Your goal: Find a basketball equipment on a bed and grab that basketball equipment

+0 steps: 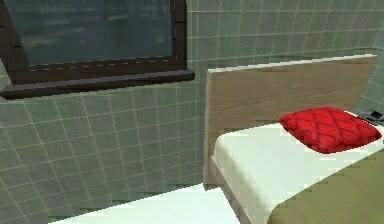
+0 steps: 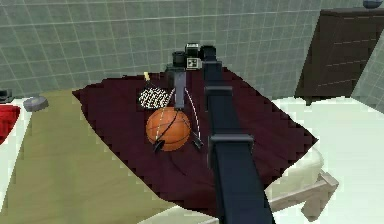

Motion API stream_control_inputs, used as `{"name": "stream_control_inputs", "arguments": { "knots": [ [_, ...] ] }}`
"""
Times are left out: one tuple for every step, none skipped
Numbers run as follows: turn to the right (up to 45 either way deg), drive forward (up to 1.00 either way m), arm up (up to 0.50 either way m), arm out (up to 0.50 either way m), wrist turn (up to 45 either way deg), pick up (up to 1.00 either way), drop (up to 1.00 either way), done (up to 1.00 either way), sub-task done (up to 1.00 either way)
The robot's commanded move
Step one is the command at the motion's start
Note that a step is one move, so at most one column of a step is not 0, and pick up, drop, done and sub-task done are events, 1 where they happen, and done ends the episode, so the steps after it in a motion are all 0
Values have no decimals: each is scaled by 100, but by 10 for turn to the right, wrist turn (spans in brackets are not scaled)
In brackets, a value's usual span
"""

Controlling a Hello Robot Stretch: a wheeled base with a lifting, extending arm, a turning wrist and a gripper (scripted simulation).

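In the forward view, a dark-framed window is being shown at the left, then a pale wooden headboard. At the right a red pillow is lying on the bed.

In the arm side view, a small grey thing is lying at the left. A dark maroon blanket is lying spread over the bed, with a black-and-white patterned object resting on it. Just beside that object, the basketball is sitting on the blanket. The end effector is being shown against the ball, with its thin fingers running down either side of it. The arm is being reached out from the bottom edge, and a dark dresser is standing at the far right.

The fingers are spread, not pressed together. It cannot be told whether anything is being held, since the ball is lying on the blanket at them.

The grasp itself is judged to be the step in hand. It is best done with the ball being centred between the fingers at its widest part. The patterned object should be left undisturbed. The lift should be taken straight up, so that the round ball is not rolled away over the soft blanket.
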Motion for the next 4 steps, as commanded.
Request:
{"name": "stream_control_inputs", "arguments": {
  "knots": [
    [0, 0, 0, 0, 450, 0, 0, 0, 0],
    [0, 0, 0, 0, 450, 0, 0, 0, 0],
    [0, 0, 0, 0, 450, 0, 0, 0, 0],
    [0, 0, 0, 0, 180, 0, 0, 0, 0]
  ]
}}
